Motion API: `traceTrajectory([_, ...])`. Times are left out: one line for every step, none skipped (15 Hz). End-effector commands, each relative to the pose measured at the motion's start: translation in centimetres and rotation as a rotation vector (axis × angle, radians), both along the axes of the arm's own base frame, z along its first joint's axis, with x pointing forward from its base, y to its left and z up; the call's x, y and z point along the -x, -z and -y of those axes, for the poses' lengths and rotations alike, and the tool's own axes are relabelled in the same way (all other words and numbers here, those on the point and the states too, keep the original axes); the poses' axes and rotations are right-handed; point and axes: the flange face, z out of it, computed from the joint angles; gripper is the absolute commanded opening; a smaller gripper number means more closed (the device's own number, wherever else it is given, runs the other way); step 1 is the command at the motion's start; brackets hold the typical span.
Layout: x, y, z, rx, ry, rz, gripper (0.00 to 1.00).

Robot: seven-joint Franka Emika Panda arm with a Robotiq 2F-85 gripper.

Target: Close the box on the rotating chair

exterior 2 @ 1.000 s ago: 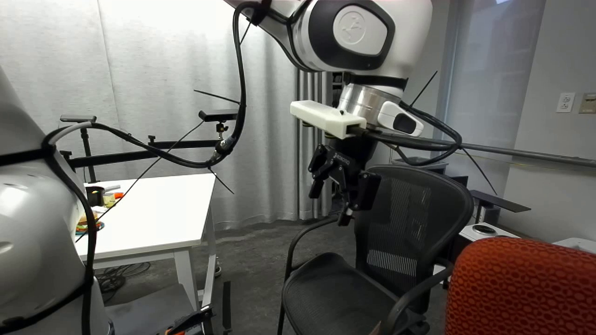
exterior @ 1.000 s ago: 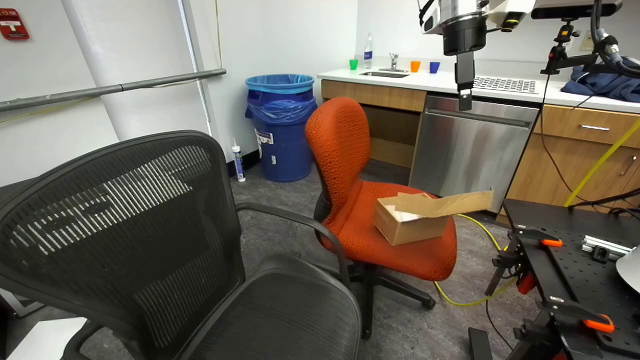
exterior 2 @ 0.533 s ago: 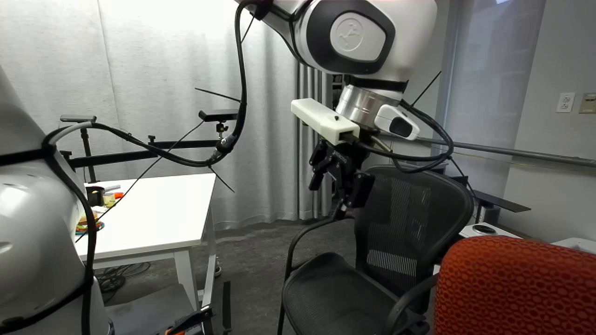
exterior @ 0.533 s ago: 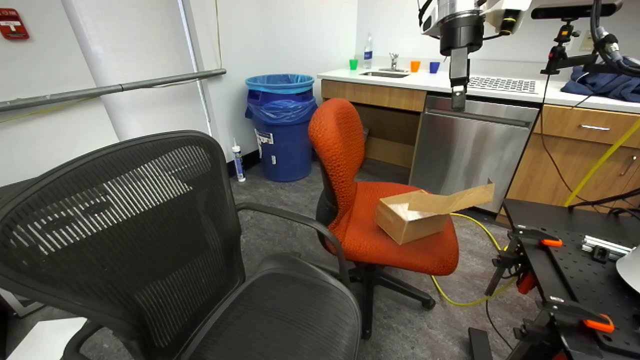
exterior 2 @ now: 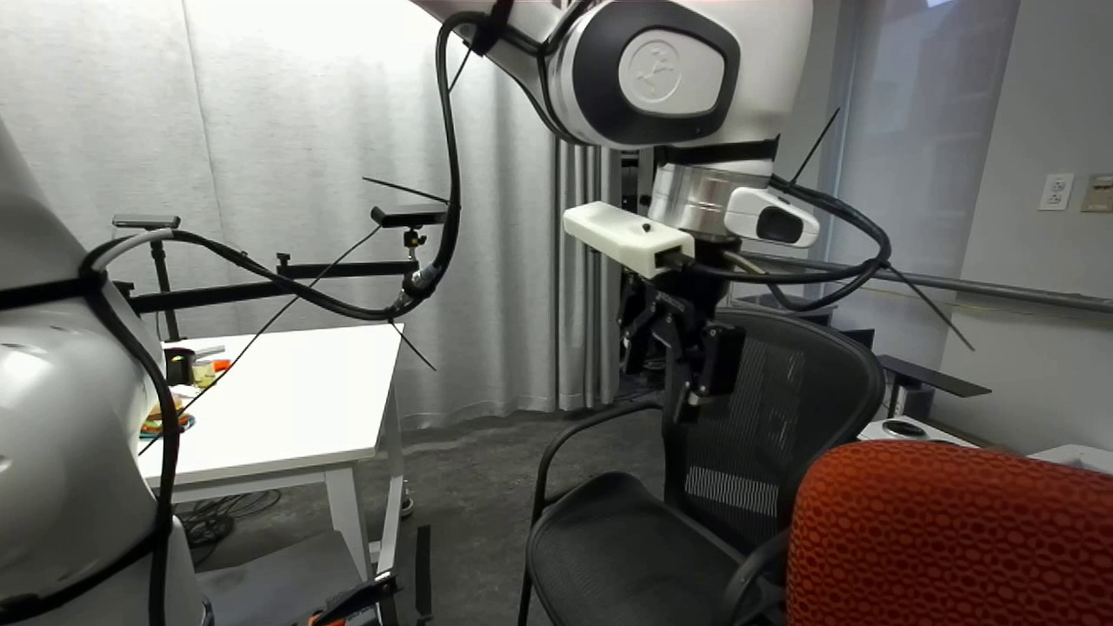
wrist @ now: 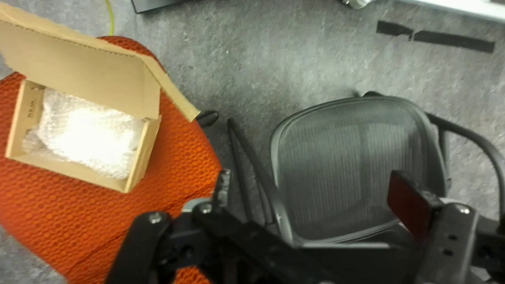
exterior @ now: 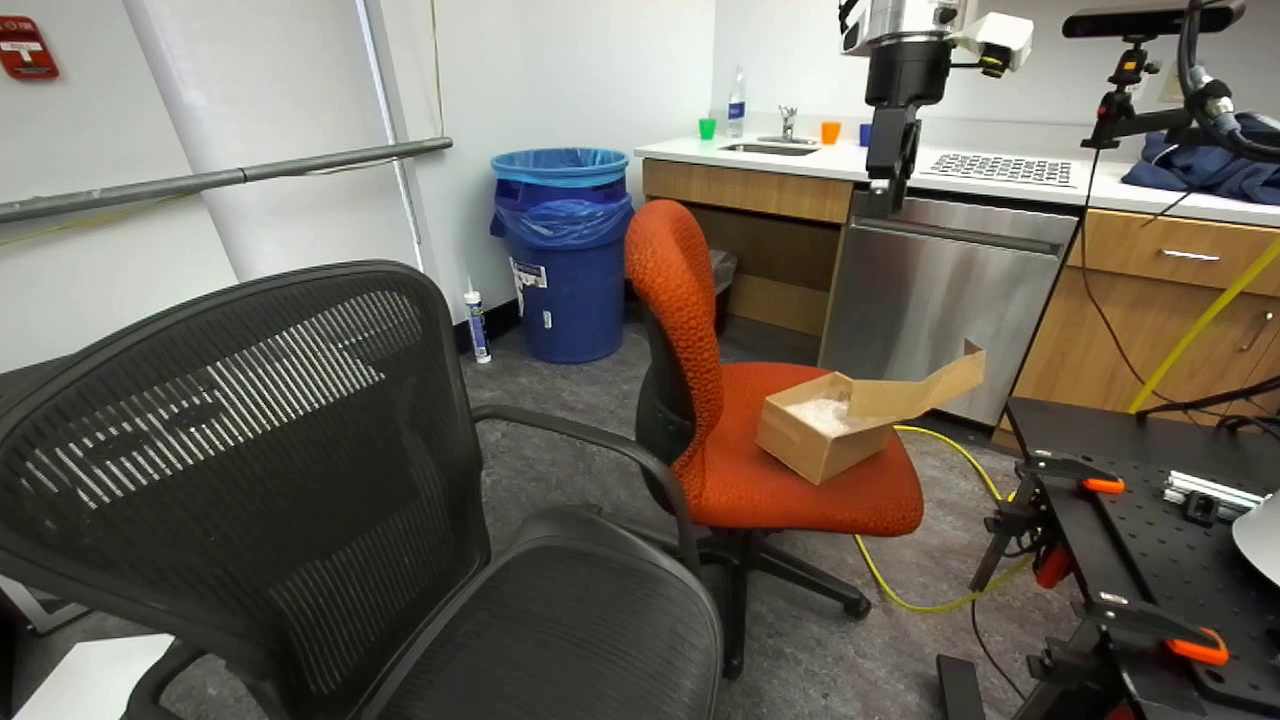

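Showing only in wrist view, lettering (wrist: 31, 108) inside open box (wrist: 73, 169) on orange chair (wrist: 86, 209), jaws wide apart

In an exterior view, a white counter (exterior: 840, 165) runs along the pale wall (exterior: 780, 50): sink (exterior: 770, 150) near the left end, stainless-steel appliance (exterior: 930, 290) under the front edge. A black mesh chair (exterior: 560, 630) stands on mottled grey floor (exterior: 820, 660). A grey curtain (exterior 2: 304, 156) hangs beyond the far edge of a white table (exterior 2: 304, 409)

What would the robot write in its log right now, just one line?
box: on orange chair; lid: open; inside: bubble wrap; claw: open, empty, not touching box; closing: not done
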Motion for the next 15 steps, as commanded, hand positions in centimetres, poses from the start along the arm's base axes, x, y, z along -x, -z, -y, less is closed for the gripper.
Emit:
traceTrajectory([2.1,0.3,4.4,0.1,0.156,0.06,1.0])
traceTrajectory([3.0,0.6,5.8,0.115,0.206,0.073,1.0])
traceTrajectory([4.0,1.1,7.1,0.123,0.259,0.08,1.0])
traceTrajectory([5.1,1.9,8.5,0.128,0.315,0.083,1.0])
traceTrajectory([6.1,2.6,9.6,0.13,0.37,0.085,1.0])
traceTrajectory([7.2,3.8,10.4,0.124,0.419,0.083,1.0])
traceTrajectory([8.2,4.8,11.1,0.121,0.458,0.078,1.0])
traceTrajectory([9.3,5.9,11.5,0.12,0.489,0.074,1.0])
traceTrajectory([10.1,6.9,11.9,0.118,0.512,0.069,1.0])
traceTrajectory([11.2,7.8,12.4,0.117,0.532,0.064,1.0])
traceTrajectory([11.5,8.6,12.8,0.111,0.55,0.06,1.0])
traceTrajectory([12.3,9.2,13.2,0.113,0.565,0.06,1.0])
traceTrajectory([12.5,9.6,13.6,0.118,0.578,0.063,1.0])
traceTrajectory([12.9,10.0,14.0,0.121,0.591,0.068,1.0])
traceTrajectory([13.2,10.3,14.7,0.128,0.606,0.078,1.0])
